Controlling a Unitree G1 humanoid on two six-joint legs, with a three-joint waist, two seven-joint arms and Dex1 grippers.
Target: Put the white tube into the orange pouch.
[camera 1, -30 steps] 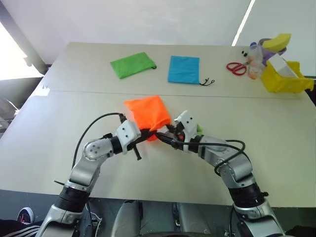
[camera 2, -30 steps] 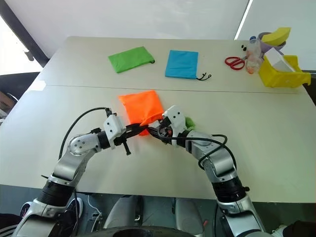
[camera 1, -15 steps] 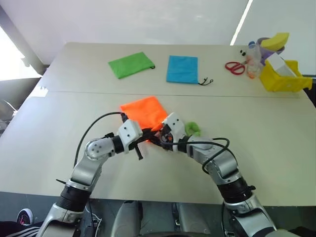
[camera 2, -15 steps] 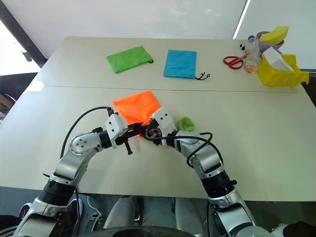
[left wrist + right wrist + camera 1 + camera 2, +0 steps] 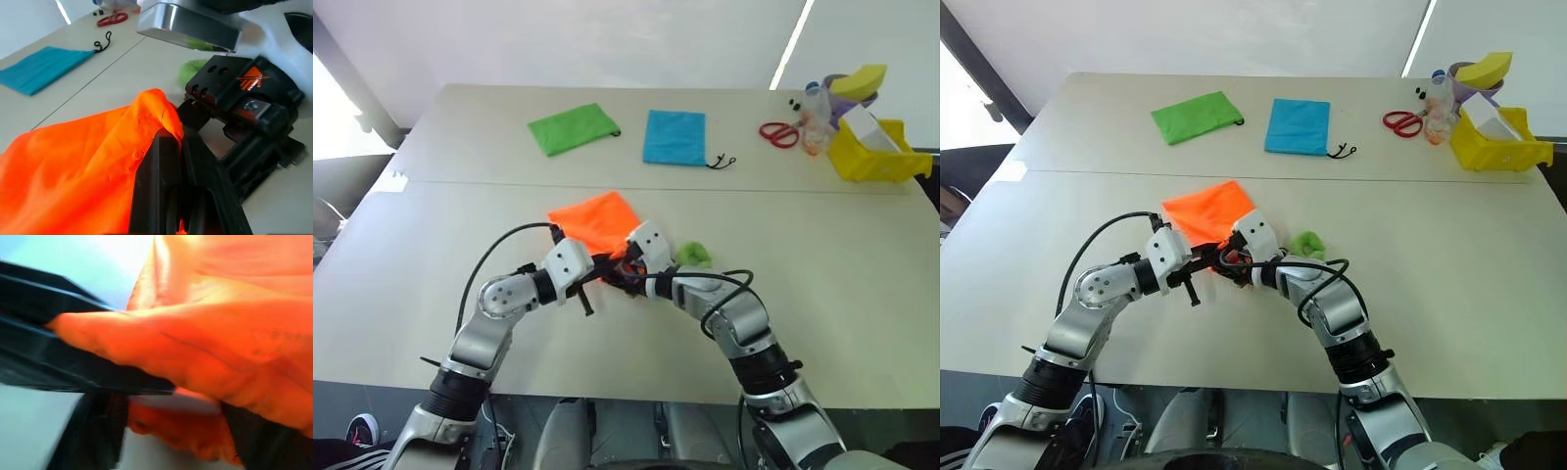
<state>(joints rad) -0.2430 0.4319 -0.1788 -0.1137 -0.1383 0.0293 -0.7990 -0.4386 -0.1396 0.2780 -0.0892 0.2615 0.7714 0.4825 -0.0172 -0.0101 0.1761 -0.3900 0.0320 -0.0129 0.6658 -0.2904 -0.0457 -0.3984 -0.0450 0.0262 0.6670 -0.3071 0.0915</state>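
The orange pouch [image 5: 595,219] lies on the table in front of me, its near corner lifted. My left gripper [image 5: 600,267] is shut on that raised edge; the left wrist view shows its black fingers [image 5: 161,171] pinching the orange fabric [image 5: 83,152]. My right gripper [image 5: 618,275] meets it from the right at the pouch's mouth. Its fingers [image 5: 100,431] stand wide apart, open, with orange cloth [image 5: 205,362] bunched over them. A fuzzy green thing [image 5: 695,255] lies just right of the pouch. The white tube is hidden.
At the back of the table lie a green pouch [image 5: 574,128] and a blue pouch [image 5: 676,137] with a dark cord. Red scissors [image 5: 781,134], a clear bottle [image 5: 816,117] and a yellow bin [image 5: 879,157] stand at the far right.
My right gripper has moved left, up against the pouch's mouth, and opened wider. The pouch has shifted slightly left. The left gripper has kept its grip and place.
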